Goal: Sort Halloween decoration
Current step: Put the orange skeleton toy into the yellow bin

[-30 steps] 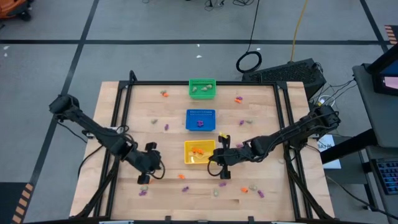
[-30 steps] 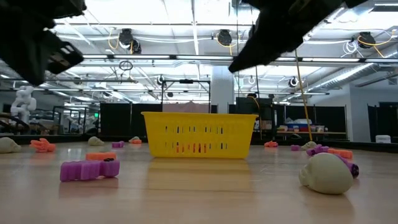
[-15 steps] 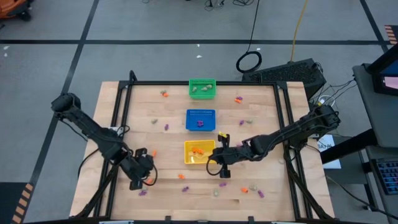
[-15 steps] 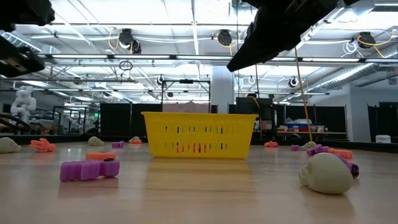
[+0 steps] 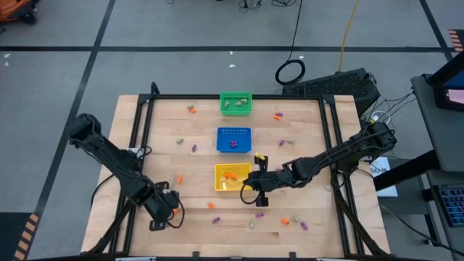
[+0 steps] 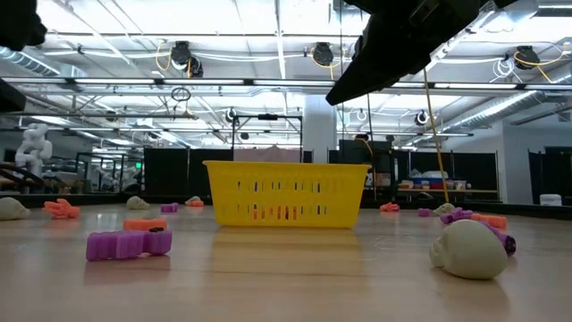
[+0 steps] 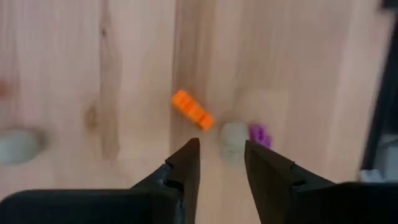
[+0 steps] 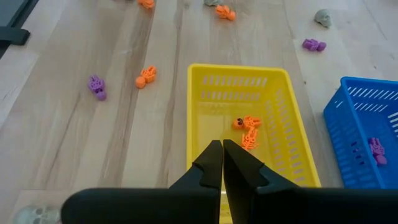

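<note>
Left gripper [image 5: 164,214]: at about 7 o'clock on the table, jaws parted a little with nothing between them; its wrist view looks down on an orange trinket [image 7: 193,110], a pale trinket [image 7: 234,135] and a purple trinket [image 7: 260,134] just ahead of the fingertips, which suggests it is lining up a pick.

Right gripper [image 5: 255,190]: by the yellow basket [image 5: 220,187] on its 3 o'clock side, fingers pressed together and apparently empty (nothing shows between them in the wrist view).

Yellow basket contents: orange pieces [image 8: 247,130], so orange belongs here.

Blue basket [image 5: 222,142]: at table centre, holding purple [image 8: 375,149].

Green basket [image 5: 225,97]: at 12 o'clock, holding pale pieces.

Halloween decoration: mostly loose; scattered trinkets remain around the baskets, densest toward 6 o'clock, so sorting looks far from done.
</note>
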You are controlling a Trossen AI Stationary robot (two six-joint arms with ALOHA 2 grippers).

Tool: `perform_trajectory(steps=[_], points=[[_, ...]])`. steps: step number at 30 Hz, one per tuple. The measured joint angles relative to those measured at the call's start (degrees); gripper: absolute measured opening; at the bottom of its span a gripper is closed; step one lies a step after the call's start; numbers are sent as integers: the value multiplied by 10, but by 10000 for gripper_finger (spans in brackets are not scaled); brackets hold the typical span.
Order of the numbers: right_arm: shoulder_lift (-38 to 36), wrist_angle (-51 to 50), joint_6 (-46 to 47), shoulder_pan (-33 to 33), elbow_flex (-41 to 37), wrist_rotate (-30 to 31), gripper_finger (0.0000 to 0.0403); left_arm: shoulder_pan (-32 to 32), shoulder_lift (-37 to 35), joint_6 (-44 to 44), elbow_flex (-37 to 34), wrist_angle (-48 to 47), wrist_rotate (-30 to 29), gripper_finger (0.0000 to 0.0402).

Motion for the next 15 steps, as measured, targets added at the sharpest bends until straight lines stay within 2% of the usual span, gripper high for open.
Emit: perform_trajectory(steps=[5,15], points=[[0,0,0,0,0,0,0,4,44,-5,29,-55,-6,151],[0,-5,4,0,0,0,0,25,72,-50,32,-22,-19,172]])
